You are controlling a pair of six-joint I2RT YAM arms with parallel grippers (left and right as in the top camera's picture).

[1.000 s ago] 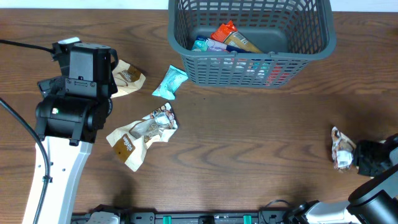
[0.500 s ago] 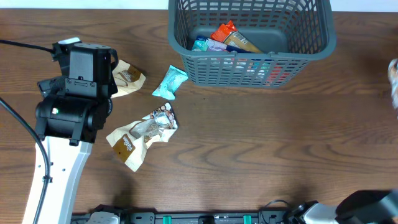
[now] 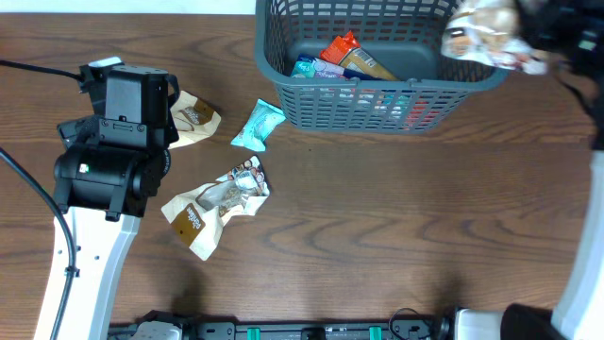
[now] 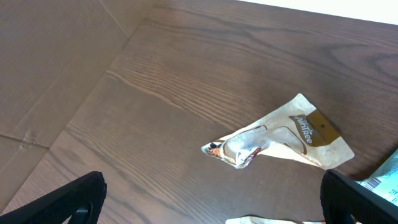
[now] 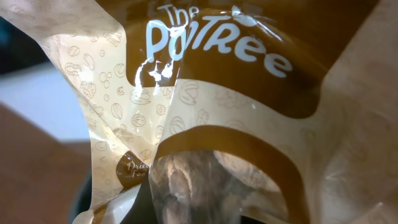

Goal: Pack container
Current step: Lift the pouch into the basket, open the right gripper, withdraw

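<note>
Transfer step. We see the right gripper [image 3: 540, 26] clenched on a tan snack packet [image 3: 481, 33], which hangs over the three o'clock rim of the container [image 3: 377, 106] (at twelve o'clock on the table). We judge that the next move is to shift inward, then let go. The left gripper [image 4: 211, 208] stands released near loose packets [image 3: 212, 203] at nine o'clock.
</note>
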